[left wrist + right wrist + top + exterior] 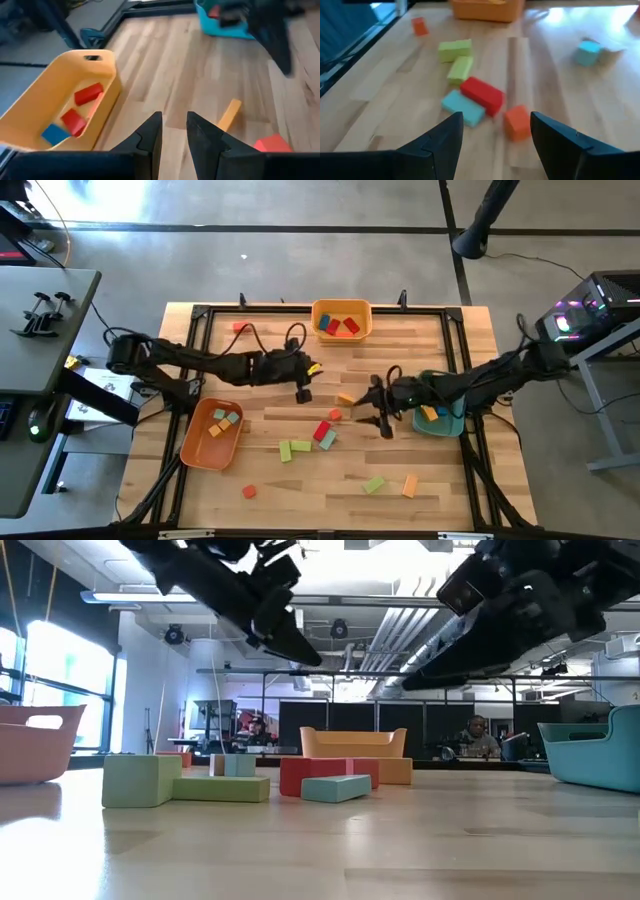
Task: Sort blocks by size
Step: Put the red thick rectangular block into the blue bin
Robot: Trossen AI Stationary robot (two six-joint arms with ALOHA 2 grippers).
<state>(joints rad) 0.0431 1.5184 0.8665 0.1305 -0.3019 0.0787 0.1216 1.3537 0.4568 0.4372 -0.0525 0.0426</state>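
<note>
Pale planked wooden table point(440, 480), faintly glossy; smooth matt painted blocks point(481, 95); smooth plastic yellow tray point(60, 100).

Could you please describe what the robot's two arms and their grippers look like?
Both arms are dark, jointed and slim, with black cables looping along them. The left gripper has two black, wedge-shaped fingers tapering to blunt tips; the right gripper has the same dark angular fingers. No markings are visible.

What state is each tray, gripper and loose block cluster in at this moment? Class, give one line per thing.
Yellow tray: upright, holds red and blue blocks.
Orange tray: upright, holds several blocks.
Teal tray: upright, holds blocks.
Left gripper: narrow gap between fingers, nothing held.
Right gripper: open, empty, above the orange cube.
Red bar: lying beside the teal bar.
</note>
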